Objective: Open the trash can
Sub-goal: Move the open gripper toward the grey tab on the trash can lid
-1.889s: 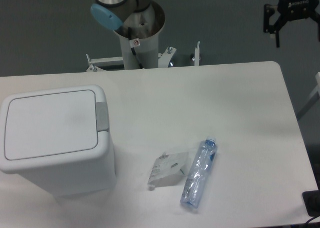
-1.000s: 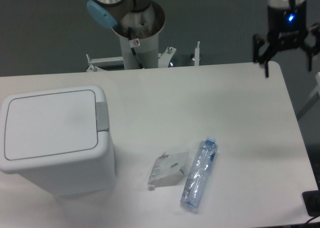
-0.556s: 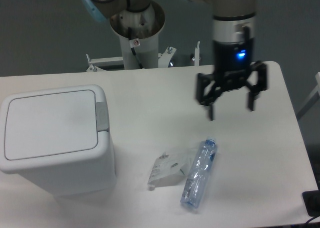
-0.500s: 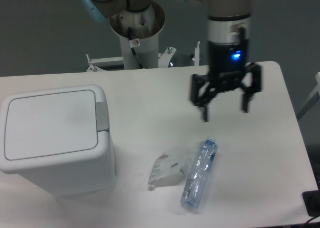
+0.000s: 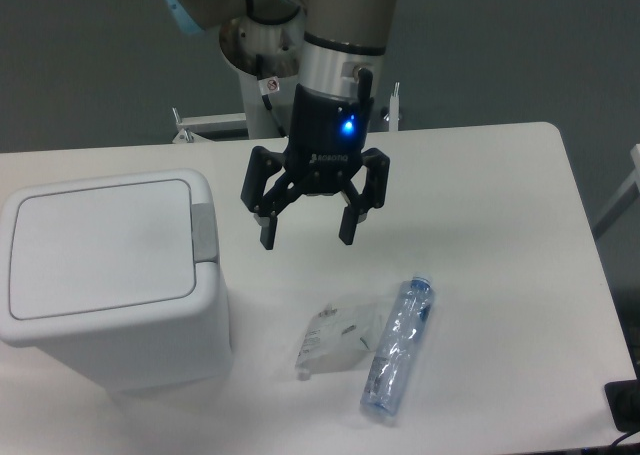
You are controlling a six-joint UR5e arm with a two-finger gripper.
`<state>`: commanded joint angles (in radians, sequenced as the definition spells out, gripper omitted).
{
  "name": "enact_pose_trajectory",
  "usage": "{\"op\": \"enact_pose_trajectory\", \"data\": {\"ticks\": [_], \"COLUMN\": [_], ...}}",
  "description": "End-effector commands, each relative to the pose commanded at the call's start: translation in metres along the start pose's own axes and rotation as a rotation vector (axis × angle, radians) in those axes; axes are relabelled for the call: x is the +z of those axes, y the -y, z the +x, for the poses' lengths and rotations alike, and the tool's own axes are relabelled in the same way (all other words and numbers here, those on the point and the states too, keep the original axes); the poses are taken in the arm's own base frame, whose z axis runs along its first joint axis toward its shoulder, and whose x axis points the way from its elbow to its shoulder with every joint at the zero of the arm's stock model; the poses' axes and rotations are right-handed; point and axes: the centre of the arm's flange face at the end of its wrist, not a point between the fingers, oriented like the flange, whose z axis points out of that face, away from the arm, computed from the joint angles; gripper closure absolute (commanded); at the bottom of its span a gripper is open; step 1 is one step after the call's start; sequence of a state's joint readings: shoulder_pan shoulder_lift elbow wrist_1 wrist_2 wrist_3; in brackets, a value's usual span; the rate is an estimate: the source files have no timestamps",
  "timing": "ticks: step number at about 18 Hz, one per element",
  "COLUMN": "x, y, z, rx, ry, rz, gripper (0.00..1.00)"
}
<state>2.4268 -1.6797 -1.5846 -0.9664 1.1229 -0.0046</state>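
Tabletop: trash can (image 5: 105, 275) left of pincer (image 5: 307, 237)

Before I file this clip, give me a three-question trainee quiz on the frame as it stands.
1. True or false: the trash can lid is shut.
2. The gripper is: A) open and holding nothing, B) shut on the plastic bottle, C) pressing the grey tab.
3. What lies beside the bottle, on its trash-can side?

Key: 1. True. 2. A; it is apart from the bin, to the right of the tab. 3. A crumpled clear wrapper.
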Motion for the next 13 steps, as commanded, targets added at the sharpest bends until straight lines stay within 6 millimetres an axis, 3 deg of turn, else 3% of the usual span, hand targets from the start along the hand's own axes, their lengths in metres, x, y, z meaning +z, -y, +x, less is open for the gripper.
{"op": "enact_pose_trajectory", "data": {"ticks": [5, 10, 13], "x": [0.002, 0.014, 0.013], "y": [-0.016, -0.045, -0.047], "z": [0.007, 0.01, 0.013], "rx": [0.011, 0.014, 0.018], "ry": [-0.002, -0.007, -0.009], "rz": [-0.011, -0.05, -0.052], "gripper": [0.0, 0.0, 0.0]}}
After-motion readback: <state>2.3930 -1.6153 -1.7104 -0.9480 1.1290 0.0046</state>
